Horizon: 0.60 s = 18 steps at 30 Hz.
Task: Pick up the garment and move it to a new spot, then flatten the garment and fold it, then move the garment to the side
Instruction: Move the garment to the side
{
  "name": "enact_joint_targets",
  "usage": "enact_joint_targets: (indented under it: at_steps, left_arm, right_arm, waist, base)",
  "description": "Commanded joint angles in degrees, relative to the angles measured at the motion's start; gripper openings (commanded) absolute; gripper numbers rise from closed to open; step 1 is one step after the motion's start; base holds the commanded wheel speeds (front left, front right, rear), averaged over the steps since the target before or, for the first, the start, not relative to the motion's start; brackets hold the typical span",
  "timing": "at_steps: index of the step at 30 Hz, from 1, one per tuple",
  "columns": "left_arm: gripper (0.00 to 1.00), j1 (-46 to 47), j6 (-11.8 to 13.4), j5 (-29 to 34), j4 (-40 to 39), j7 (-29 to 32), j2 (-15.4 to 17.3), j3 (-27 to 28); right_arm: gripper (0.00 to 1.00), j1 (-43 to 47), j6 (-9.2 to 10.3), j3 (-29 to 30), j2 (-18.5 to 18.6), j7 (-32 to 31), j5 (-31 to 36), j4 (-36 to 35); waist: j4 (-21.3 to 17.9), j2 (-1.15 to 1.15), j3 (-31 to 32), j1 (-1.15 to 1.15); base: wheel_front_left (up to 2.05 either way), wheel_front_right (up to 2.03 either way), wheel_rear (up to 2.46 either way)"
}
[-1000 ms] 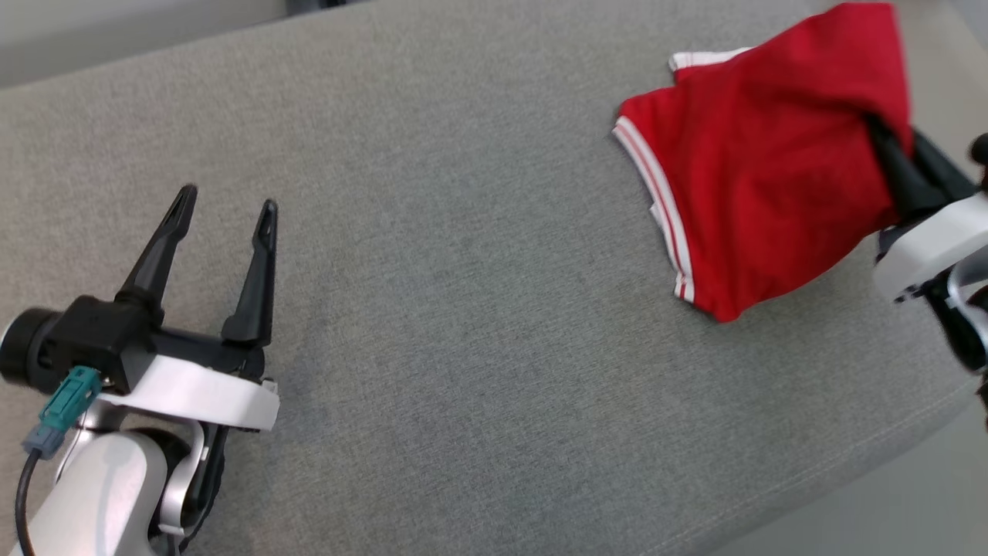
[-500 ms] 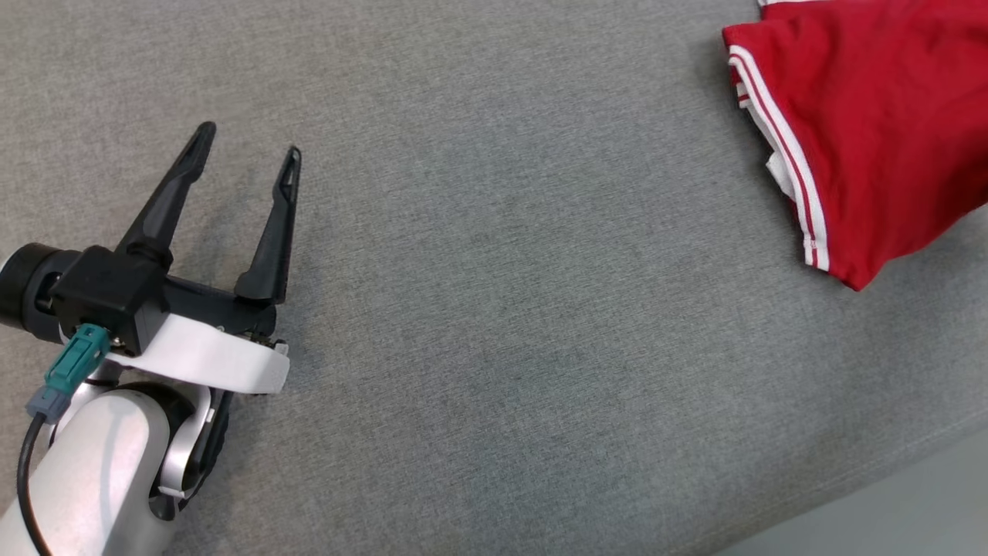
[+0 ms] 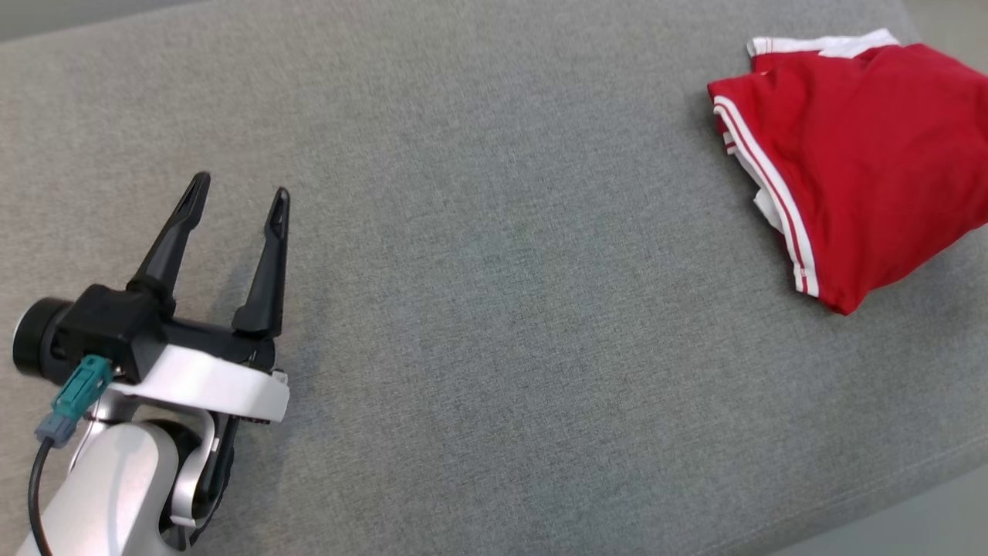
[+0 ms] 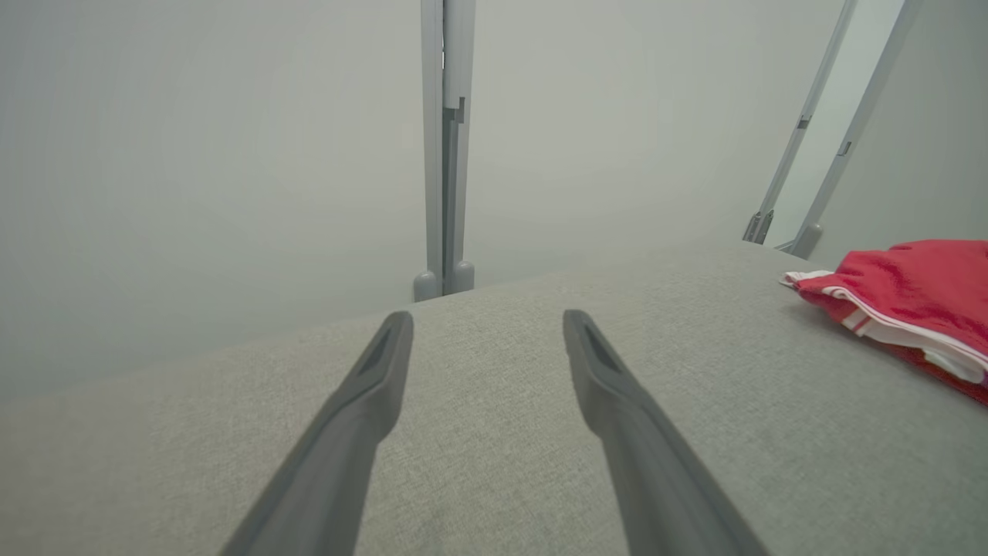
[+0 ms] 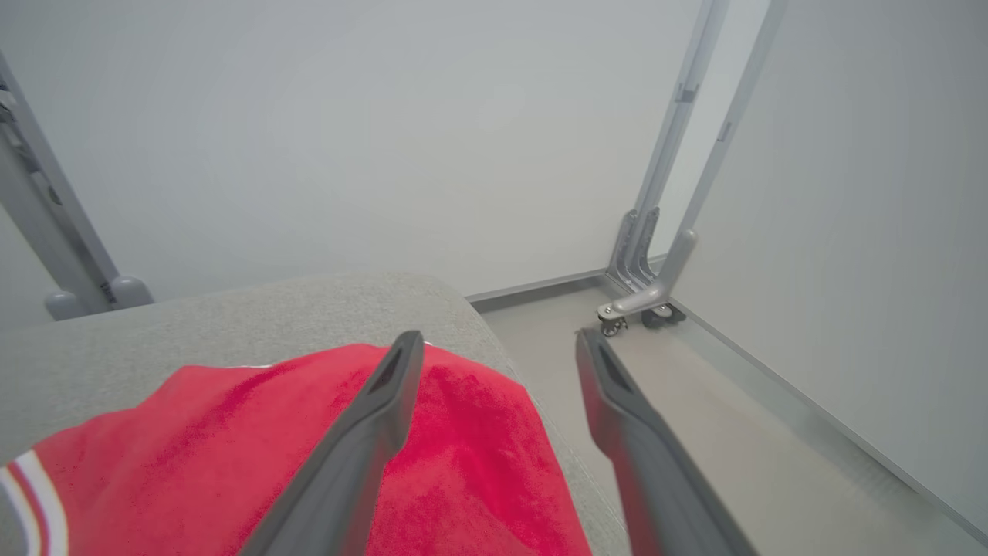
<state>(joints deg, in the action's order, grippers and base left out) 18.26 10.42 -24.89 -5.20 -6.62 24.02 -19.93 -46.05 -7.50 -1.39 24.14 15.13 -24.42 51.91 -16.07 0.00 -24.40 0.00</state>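
The garment (image 3: 849,162) is a red piece with white stripes, lying folded in a heap at the far right of the grey cushioned surface (image 3: 494,293). It also appears at the right edge of the left wrist view as the garment (image 4: 911,297). My left gripper (image 3: 239,189) rests low at the left, open and empty, far from the cloth. In the right wrist view my right gripper (image 5: 498,344) stands open just above the garment (image 5: 309,455), its left finger over the cloth and its right finger past the surface's edge, holding nothing.
The surface's right edge (image 5: 502,347) drops to a pale floor (image 5: 733,432). A grey wheeled frame leg (image 5: 648,297) stands on that floor by the wall. An upright grey post (image 4: 444,147) rises behind the surface.
My right gripper has opened and let go of the garment, which now lies slack on the surface. That arm has moved out of the head camera's view. The left gripper stayed open.
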Motion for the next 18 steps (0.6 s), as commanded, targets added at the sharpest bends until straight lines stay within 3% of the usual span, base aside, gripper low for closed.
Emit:
enact_joint_targets:
  at_steps: [1, 9, 18]
  left_arm:
    - [1.00, -0.9, 0.5, -0.5, 0.2, -0.5, -0.1, 0.5]
    - [1.00, -6.2, 2.3, -3.3, 1.5, -3.8, -1.5, 2.9]
    - [1.00, -11.4, 3.6, -4.5, 1.9, -5.2, -2.0, 3.5]
  right_arm:
    - [1.00, 1.9, 0.01, 1.1, -0.4, 0.1, 0.5, -2.0]
    - [1.00, 15.8, 0.01, 7.8, -8.0, 0.1, 6.4, -23.2]
    - [1.00, 30.3, 0.00, 5.5, -16.6, -1.8, 10.9, -40.6]
  waist:
    - [0.8, 0.00, 2.3, 0.00]
    - [3.9, 0.00, 9.3, 0.00]
    - [8.9, 0.00, 16.1, 0.00]
  base:
    - [0.00, 0.00, 0.00]
    - [0.00, 0.00, 0.00]
    - [0.00, 0.00, 0.00]
